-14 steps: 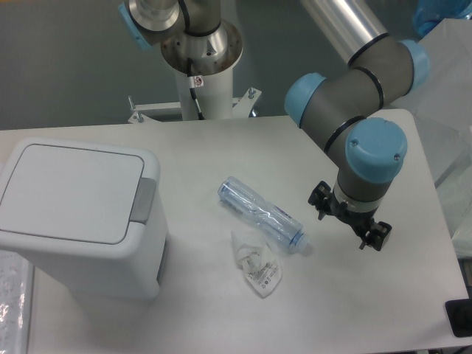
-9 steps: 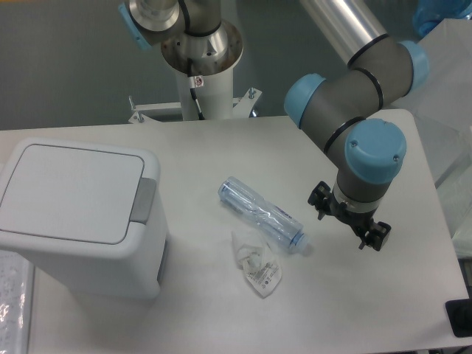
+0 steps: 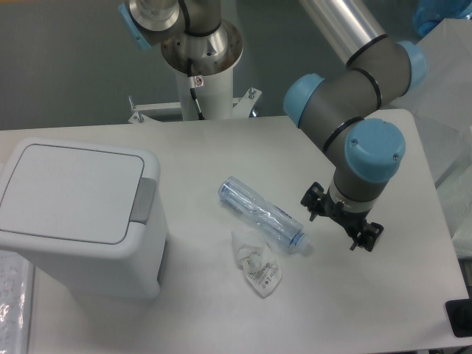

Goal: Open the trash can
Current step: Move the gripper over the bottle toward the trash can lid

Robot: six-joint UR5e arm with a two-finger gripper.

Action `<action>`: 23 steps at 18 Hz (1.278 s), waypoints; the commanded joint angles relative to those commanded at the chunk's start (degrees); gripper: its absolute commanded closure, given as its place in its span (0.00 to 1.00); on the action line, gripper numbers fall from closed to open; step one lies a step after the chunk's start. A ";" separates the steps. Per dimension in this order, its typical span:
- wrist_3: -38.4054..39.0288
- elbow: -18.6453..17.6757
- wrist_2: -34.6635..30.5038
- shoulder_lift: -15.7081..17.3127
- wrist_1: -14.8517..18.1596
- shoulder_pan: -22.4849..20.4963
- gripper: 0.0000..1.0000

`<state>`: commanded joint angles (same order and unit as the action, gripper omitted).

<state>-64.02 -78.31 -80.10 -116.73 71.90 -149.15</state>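
Locate the trash can (image 3: 77, 214) at the left edge of the table (image 3: 354, 310), close to the front left corner. It is a boxy white plastic bin with rounded corners and smooth, slightly glossy walls. Its flat lid (image 3: 70, 190) lies closed, and the grey push-button latch (image 3: 143, 199) sits at the lid's right-hand rim, facing the middle of the table.

Note the gripper (image 3: 341, 219) near the right edge, well apart from the bin. Its two dark fingers stand spread with a clear gap between them, and nothing is held.

The step in hand appears to be the approach to the bottle. Route the gripper across the table high enough to arrive above the clear plastic bottle (image 3: 262, 215), which lies on its side mid-table, and the crumpled transparent wrapper (image 3: 258, 269) just in front of it. Both are light and thin-walled; expect either to roll or skid at the slightest contact.

If the bin is to be opened, bring the fingertips down onto the grey latch only, not the white lid panel. Press straight down and centred. The smooth plastic shell will likely slide on the table under a sideways push, so avoid lateral force.
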 joint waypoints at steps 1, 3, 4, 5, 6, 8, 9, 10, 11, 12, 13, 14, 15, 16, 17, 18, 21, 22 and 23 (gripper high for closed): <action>3.17 -0.09 1.59 0.88 0.00 0.00 0.00; 7.66 -0.18 2.75 1.59 0.00 0.17 0.00; 9.07 -0.27 2.93 1.85 0.43 0.61 0.00; 9.44 -0.96 3.19 2.38 0.52 0.79 0.00; 9.79 -1.67 4.41 3.51 0.44 1.14 0.00; 12.93 -2.55 7.40 5.62 0.08 1.76 0.00; 14.78 -2.20 8.45 6.24 0.08 1.84 0.00; 16.19 -1.85 9.77 6.95 0.08 1.93 0.00; 17.16 -1.85 12.22 8.52 0.00 2.37 0.00; 17.26 -1.85 13.98 9.14 0.00 2.81 0.00; 17.26 -1.85 15.74 9.93 -0.09 3.16 0.00; 17.35 -1.33 18.11 10.64 -0.09 3.51 0.00; 17.96 -0.80 19.61 10.91 -0.09 4.12 0.00; 18.83 -0.18 20.67 11.00 -0.09 4.65 0.00; 19.80 0.52 21.73 11.34 -0.09 5.44 0.00; 20.42 0.70 23.21 11.78 -0.09 6.14 0.00; 20.78 -0.09 29.71 13.63 -0.09 6.77 0.00; 21.12 -0.35 32.26 13.63 -0.01 6.85 0.00; 21.74 -0.53 34.54 13.72 0.00 7.03 0.00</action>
<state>-42.28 -78.84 -45.55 -103.01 71.89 -142.12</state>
